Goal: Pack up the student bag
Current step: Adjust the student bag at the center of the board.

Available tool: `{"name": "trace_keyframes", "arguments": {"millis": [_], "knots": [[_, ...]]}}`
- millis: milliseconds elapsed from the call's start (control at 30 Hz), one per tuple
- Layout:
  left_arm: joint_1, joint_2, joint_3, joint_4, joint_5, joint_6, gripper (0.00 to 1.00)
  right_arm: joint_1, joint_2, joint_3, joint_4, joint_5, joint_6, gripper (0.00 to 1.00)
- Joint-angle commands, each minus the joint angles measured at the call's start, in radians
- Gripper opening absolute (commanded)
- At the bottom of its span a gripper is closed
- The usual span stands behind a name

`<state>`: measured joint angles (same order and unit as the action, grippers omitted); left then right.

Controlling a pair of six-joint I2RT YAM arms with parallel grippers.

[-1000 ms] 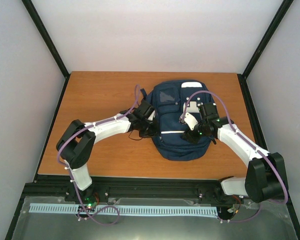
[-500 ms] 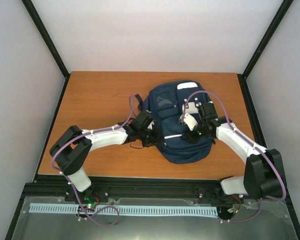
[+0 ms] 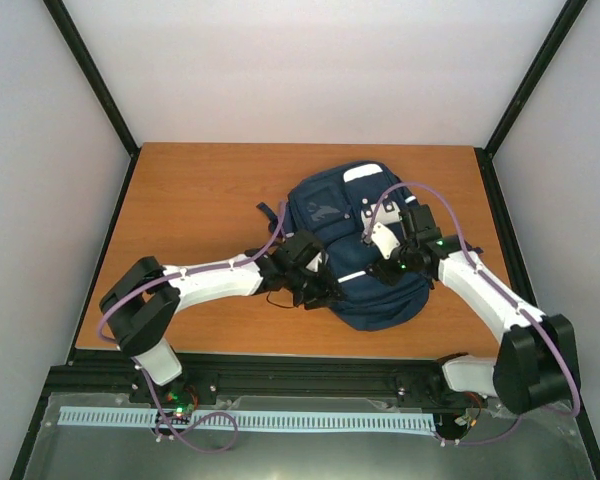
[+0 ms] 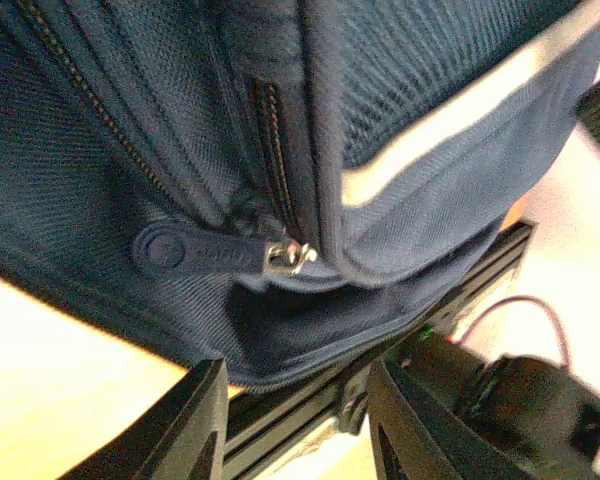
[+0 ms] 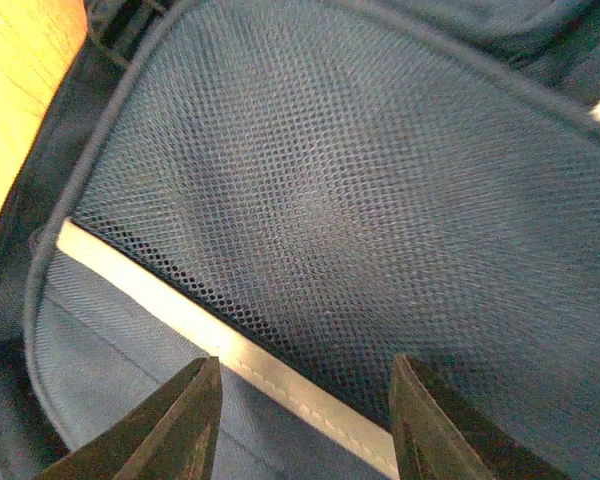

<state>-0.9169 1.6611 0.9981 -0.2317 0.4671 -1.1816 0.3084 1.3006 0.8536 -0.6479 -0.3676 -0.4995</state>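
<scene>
The bag (image 3: 365, 250) lay on the table (image 3: 200, 200), between the two grippers. The left gripper (image 4: 295, 430) was open and empty, and a zip pull (image 4: 195, 252) lay just ahead of its fingertips, untouched. The right gripper (image 5: 305, 420) was open and empty, with a mesh panel (image 5: 380, 200) and a white stripe (image 5: 230, 350) directly ahead.

Left arm (image 3: 215, 276) and right arm (image 3: 477, 288) are the same build: white shell links, chunky black joint housings at elbow and wrist. A purple cable (image 3: 117, 312) loops outside each arm, base to wrist. Left hand (image 4: 298, 430) and right hand (image 5: 305, 430) are matte black, each with two flat angular fingers (image 5: 185, 425) with bevelled tips. Green LED (image 3: 404, 266) lit at right wrist, another by the left base. White bracket (image 3: 382, 240) on right wrist.
</scene>
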Motion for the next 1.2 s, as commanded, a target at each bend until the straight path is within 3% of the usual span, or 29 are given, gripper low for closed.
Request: {"name": "trace_keyframes", "arguments": {"millis": [0, 133, 333, 600, 900, 1167], "knots": [[-0.009, -0.069, 0.123, -0.287, -0.027, 0.206, 0.42, 0.004, -0.116, 0.015, -0.024, 0.034, -0.008, 0.48], [0.023, -0.105, 0.176, -0.429, -0.146, 0.348, 0.43, 0.02, -0.178, 0.019, -0.097, 0.043, -0.023, 0.48], [0.163, -0.097, 0.157, -0.331, -0.112, 0.416, 0.38, 0.067, -0.217, -0.009, -0.159, 0.095, -0.053, 0.47], [0.171, 0.087, 0.329, -0.287, -0.073, 0.464, 0.42, 0.068, -0.228, -0.107, -0.184, 0.238, -0.193, 0.47], [0.171, 0.169, 0.307, -0.211, -0.028, 0.414, 0.31, 0.067, -0.198, -0.169, -0.068, 0.37, -0.173, 0.47], [0.171, 0.205, 0.265, -0.095, 0.01, 0.347, 0.08, 0.063, -0.001, -0.052, 0.068, 0.473, -0.109, 0.44]]}}
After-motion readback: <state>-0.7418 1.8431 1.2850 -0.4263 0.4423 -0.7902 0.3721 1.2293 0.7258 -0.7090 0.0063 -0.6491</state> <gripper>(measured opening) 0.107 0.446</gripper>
